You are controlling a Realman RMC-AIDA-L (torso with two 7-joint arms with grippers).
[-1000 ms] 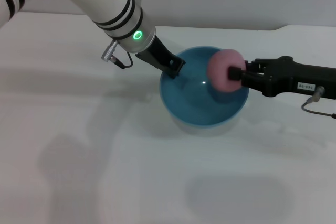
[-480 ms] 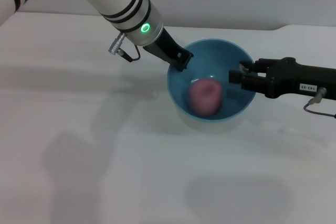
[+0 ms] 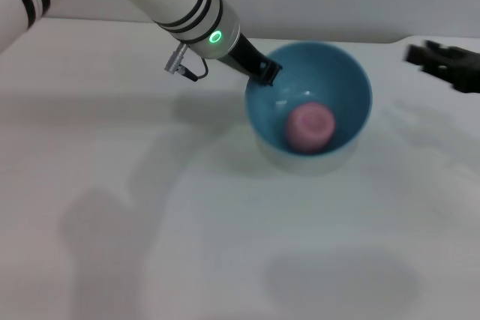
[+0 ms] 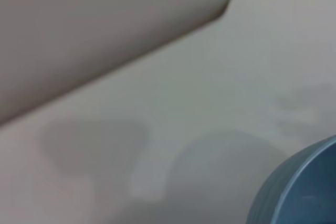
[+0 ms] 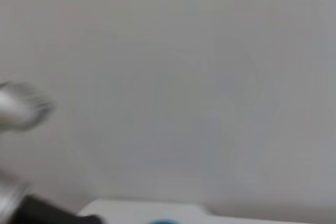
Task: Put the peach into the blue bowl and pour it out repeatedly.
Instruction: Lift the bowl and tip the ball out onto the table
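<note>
One peach [image 3: 309, 127] lay inside the one blue bowl [image 3: 341, 80], resting low against the inner wall toward five o'clock of the bowl's middle, its flattened end turned up toward the head camera. The bowl looked tipped, its opening leaning toward the camera and its far rim raised, though whether its base touched the white counter [image 3: 225, 245] could not be told.

The left hand [image 3: 268, 73] was at the bowl's rim at about ten o'clock, its dark fingers closed on the edge, one tip showing just inside the wall. That grip was what carried the bowl. In the left wrist view a curved piece of the bowl's outer wall [image 4: 299, 192], its rim and part of its inside showed, with the counter behind it.

The right hand [image 3: 426, 55] was well away, out at three o'clock from the bowl near the edge of the head view, holding nothing that could be seen. Its fingers were part open.

The relation that mattered was simple: the peach sat down-slope from the left hand, across the bowl from the gripped rim. In my judgement the fruit was in, so the pouring step came next, and it fell to the left arm, which was far nearer. Tilting further away from the gripped edge would likely roll the peach out over the opposite rim.
</note>
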